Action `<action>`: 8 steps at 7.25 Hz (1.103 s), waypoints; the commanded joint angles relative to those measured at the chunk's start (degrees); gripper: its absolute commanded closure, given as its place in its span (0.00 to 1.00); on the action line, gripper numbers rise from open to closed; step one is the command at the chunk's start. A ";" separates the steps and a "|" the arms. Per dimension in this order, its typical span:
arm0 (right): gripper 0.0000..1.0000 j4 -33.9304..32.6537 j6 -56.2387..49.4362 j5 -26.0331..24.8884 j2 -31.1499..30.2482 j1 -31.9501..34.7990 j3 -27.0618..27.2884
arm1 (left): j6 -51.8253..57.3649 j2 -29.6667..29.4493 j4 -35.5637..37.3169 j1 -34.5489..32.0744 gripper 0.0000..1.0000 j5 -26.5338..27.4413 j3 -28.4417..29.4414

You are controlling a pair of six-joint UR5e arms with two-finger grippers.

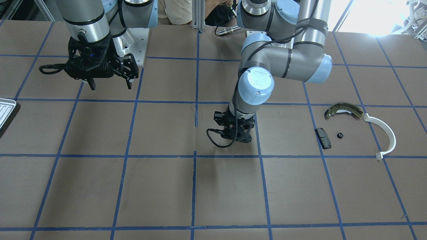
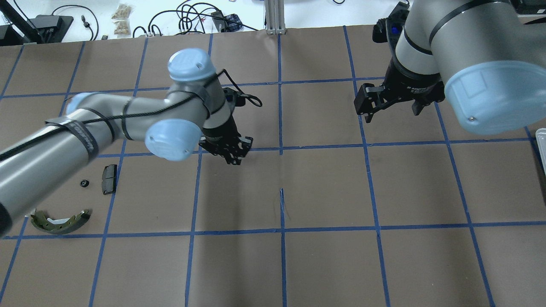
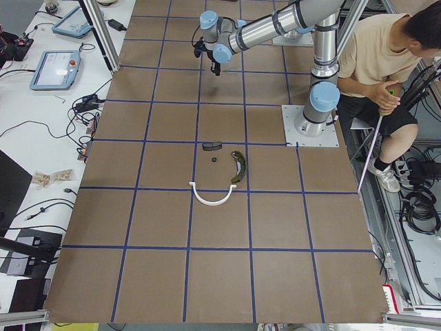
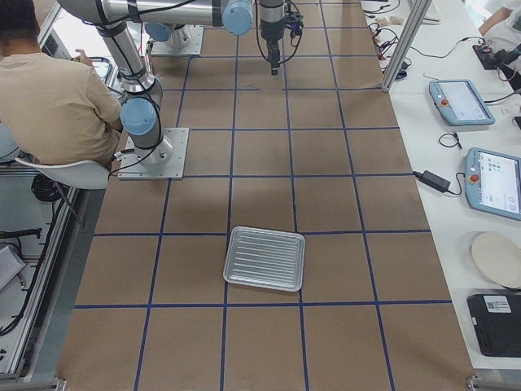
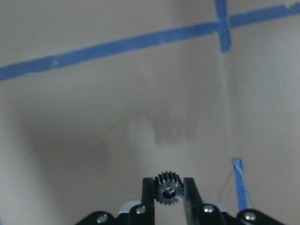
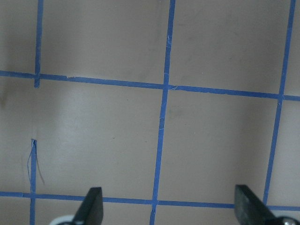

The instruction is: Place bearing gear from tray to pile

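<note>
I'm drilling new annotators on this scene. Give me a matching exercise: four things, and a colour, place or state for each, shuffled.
Things:
1. gear
2. right gripper
3. tray
4. arc

Descriptions:
A. open
B. white
C. in the left gripper
D. silvery, ribbed

Pairs: 1-C, 2-A, 3-D, 4-B

place: robotics lab | cues: blue-taped grid table point(image 4: 260, 204), teach pendants point(image 4: 461, 102), seated operator point(image 4: 49, 98), aluminium frame post point(image 4: 403, 41)
</note>
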 commanded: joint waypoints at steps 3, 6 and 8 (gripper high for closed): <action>0.00 0.05 0.00 0.09 0.00 0.00 0.03 | 25.66 0.42 -10.66 27.61 1.00 7.48 5.62; 0.00 0.05 0.09 0.09 0.00 0.09 0.12 | 38.46 -3.18 -6.03 39.71 1.00 7.57 3.51; 0.00 0.05 0.09 0.00 0.00 -0.09 0.12 | 40.24 -5.29 -4.86 41.38 1.00 8.97 3.59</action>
